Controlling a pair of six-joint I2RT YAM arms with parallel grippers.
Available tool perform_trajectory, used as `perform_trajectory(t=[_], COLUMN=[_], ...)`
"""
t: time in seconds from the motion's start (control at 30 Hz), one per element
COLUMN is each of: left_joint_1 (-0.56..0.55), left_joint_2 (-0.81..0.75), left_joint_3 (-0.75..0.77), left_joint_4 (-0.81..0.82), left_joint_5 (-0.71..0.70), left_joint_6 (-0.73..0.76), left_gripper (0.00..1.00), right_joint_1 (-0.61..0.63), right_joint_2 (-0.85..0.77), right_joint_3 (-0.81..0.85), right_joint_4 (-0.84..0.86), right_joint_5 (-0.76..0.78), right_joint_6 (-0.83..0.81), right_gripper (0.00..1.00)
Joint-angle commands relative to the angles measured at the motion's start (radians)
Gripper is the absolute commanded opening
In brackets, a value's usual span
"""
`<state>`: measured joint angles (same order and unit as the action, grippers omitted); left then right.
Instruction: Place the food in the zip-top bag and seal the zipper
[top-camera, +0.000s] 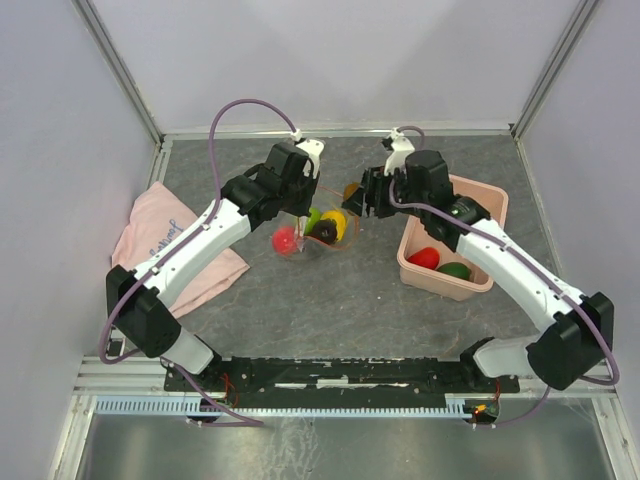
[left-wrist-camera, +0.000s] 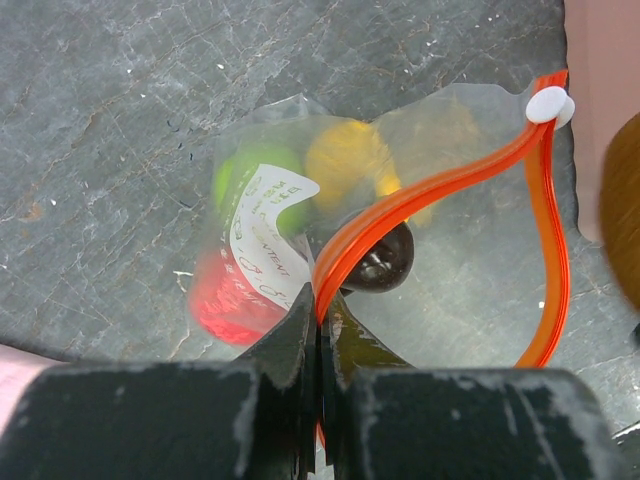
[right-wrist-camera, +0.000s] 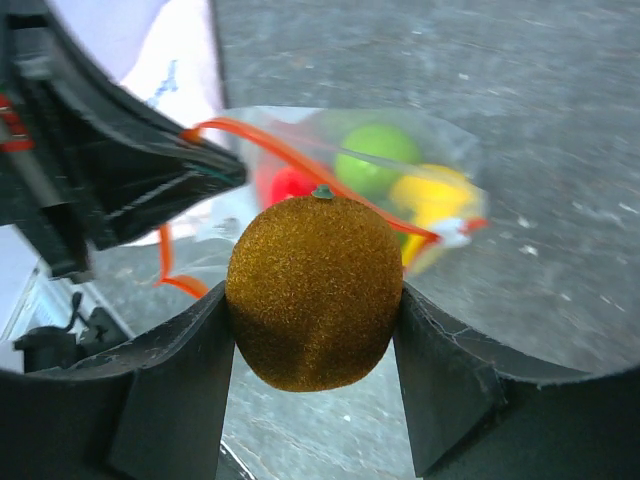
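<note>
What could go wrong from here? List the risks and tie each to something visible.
1. The left gripper pinches the zipper at a single spot, so the mouth of the zip-top bag could sag shut as food goes in.
2. The brown fuzzy fruit in the right gripper looks wide against that opening; it may catch the strip and roll away.
3. The dark purple piece lies right at the mouth and might block entry or get nudged out.
</note>
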<state>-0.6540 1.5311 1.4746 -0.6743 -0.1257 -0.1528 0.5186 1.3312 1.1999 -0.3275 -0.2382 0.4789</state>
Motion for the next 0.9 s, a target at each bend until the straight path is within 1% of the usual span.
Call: perform_trajectory(t=[0.0, 0.13, 0.23, 0.43, 0.6, 0.8, 0.87], left_joint_1=[-0.004, -0.004, -0.004, -0.004, -0.004, -0.004, -0.004], left_joint_2=[0.002, 0.004, 0.001, -0.002, -0.003, -0.004, -0.004], left_joint_3=[0.053, 0.055, 0.056, 0.050, 0.051, 0.043, 0.041], left_joint_4=[0.018, 0.018, 0.018, 0.018, 0.020, 0.022, 0.024], left_joint_5=[-0.002, 0.003, 0.007, 0.016, 0.020, 0.017, 0.013], left_joint_6=[-0.052, -0.060, -0.063, -0.068, -0.071, -0.072, -0.073], left_gripper=[0.03, 0.03, 0.03, 0.03, 0.03, 0.03, 0.03], right_joint_1=[0.067, 0.121, 0.133, 0.158, 0.169, 0.169, 0.169], right_joint_2=[0.047, 0.119, 0.171, 0.259, 0.315, 0.333, 0.334], right_joint_3=[0.003, 0.001, -0.015, 0.027, 0.033, 0.053, 0.065], right_joint_4=[0.193, 0.222, 0.262, 0.269, 0.291, 0.315, 0.312], right_joint_5=[-0.094, -0.082, -0.060, -0.035, -0.004, 0.003, -0.011], right_joint_6=[0.016, 0.008, 0.029, 0.027, 0.046, 0.043, 0.040], right_gripper=[0.56, 0.56, 0.56, 0.58, 0.66, 0.80, 0.83])
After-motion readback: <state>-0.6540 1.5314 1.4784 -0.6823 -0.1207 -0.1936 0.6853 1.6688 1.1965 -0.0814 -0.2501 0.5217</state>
